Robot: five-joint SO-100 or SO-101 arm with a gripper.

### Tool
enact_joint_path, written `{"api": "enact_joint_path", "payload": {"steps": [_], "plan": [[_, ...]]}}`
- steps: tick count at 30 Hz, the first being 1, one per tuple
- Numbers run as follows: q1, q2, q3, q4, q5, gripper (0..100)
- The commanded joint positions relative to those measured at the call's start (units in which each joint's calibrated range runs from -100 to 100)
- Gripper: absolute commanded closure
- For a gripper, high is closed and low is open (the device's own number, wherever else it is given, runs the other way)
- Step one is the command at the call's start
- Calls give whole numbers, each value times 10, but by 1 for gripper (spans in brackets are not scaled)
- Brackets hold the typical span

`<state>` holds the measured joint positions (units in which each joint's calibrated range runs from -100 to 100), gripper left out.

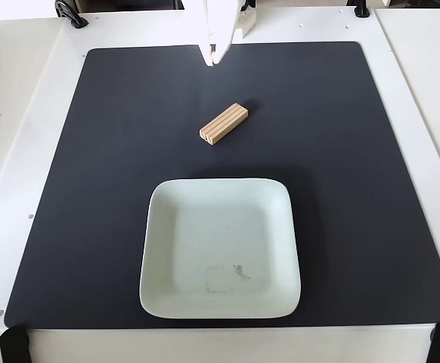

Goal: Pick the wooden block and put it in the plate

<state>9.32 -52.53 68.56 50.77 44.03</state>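
Note:
The wooden block (224, 123) is a small light-tan bar with grooves showing at its near end. It lies diagonally on the black mat, above the plate and apart from it. The plate (159, 249) is pale mint-white, square with rounded corners, and empty except for a faint smudge near its lower middle. My gripper (212, 55) is white and hangs at the top centre of the fixed view, its fingertips close together, above and behind the block and not touching it. It holds nothing.
A black mat (91, 189) covers most of the white table (23, 113). Black clamps sit at the table's front corners (12, 346) and back edge (70, 13).

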Motion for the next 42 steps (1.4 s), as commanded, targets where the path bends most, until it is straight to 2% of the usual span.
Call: {"api": "enact_joint_path", "payload": {"steps": [1, 7, 14, 21, 27, 42], "plan": [[-2, 112, -40, -61, -4, 99], [8, 245, -82, -76, -18, 98], [13, 252, -103, -76, -31, 81], [20, 259, -113, -76, -46, 73], [15, 268, -125, -76, -49, 72], [13, 418, -242, -76, -46, 73]]}}
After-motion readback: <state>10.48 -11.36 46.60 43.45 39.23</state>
